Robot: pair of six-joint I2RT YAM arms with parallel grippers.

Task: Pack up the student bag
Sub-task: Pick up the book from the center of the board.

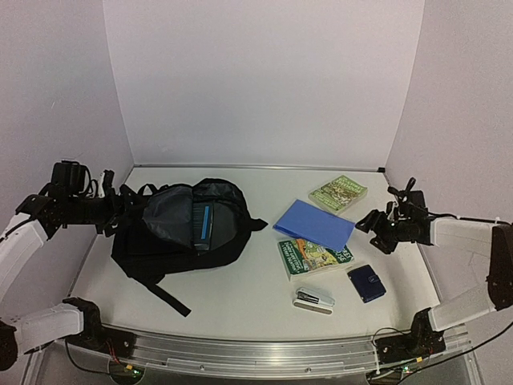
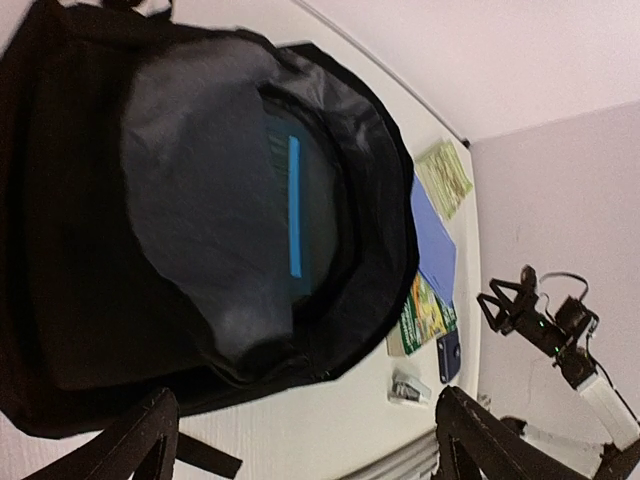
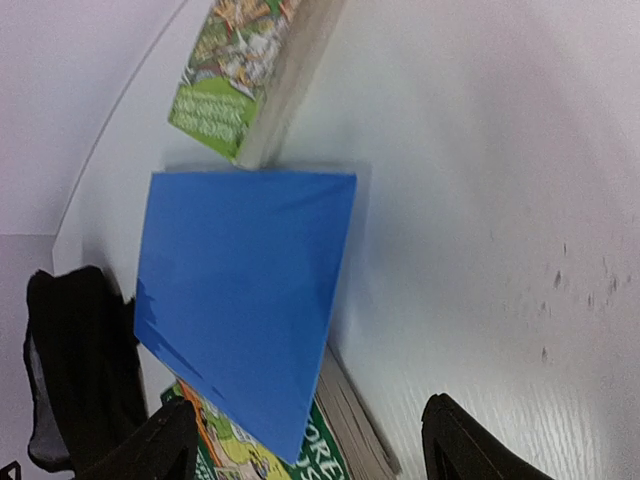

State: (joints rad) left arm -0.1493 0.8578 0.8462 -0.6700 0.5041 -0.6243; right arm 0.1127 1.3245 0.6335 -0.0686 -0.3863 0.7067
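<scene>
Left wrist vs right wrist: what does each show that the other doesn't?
Left wrist only: the inside of the bag, a blue-edged item in it, navy case, silver item, right arm. Right wrist only: dark specks on the table. Both: bag, blue folder, the far green book, the green book under the folder.

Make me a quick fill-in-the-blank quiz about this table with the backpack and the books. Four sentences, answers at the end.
1. The student bag lies unzipped on the ____ side of the table.
2. The blue folder partly covers the near book, whose cover is mostly ____.
3. The right gripper hovers beside the folder with its jaws ____.
4. Counting the far book, the green-covered books outside the bag number ____.

Missing words: left; green; open; two.
</scene>
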